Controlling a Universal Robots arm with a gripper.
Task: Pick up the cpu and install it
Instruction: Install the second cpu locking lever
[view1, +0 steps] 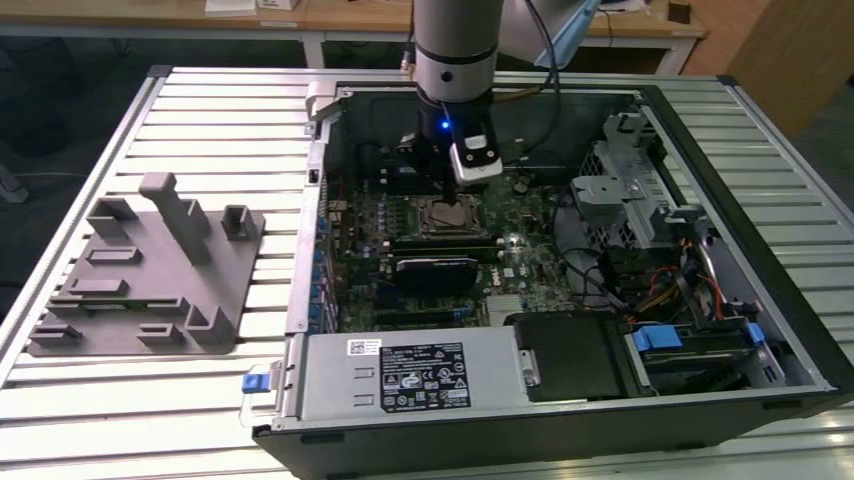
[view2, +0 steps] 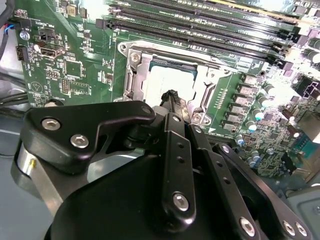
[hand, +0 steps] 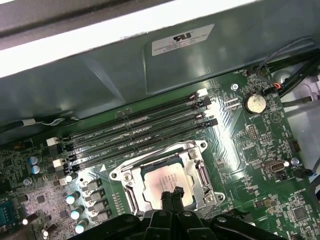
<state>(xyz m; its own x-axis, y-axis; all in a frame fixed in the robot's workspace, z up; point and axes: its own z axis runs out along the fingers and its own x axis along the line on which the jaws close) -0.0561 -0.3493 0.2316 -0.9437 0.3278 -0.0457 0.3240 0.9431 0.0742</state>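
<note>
Silver-topped and square, the cpu (hand: 165, 184) is lying flat inside the metal socket frame (hand: 122, 176) of the green motherboard (hand: 252, 145), its pale plate catching the light and showing a darker rim. In the second wrist view the cpu (view2: 167, 82) is sitting at upper centre, boxed in by the same bright steel frame. The hand (hand: 171, 194) is hanging just above the chip with its two black fingertips pressed together, closed on nothing; whether they are touching the plate cannot be told. In the second wrist view the hand (view2: 172, 97) is showing matte black linkages with round silver bolts.

Four long dark memory slots (hand: 135, 131) are running beside the socket, and a round coin battery (hand: 255, 103) is shining at the upper right of the first wrist view. In the exterior view the open computer case (view1: 561, 430) is lying on a ribbed aluminium counter (view1: 94, 420), the arm (view1: 454, 40) is coming down from the top centre, and a grey plastic fixture block (view1: 147, 275) with upright posts is standing at the left. Wooden desks (view1: 334, 15) are lining the top edge.
</note>
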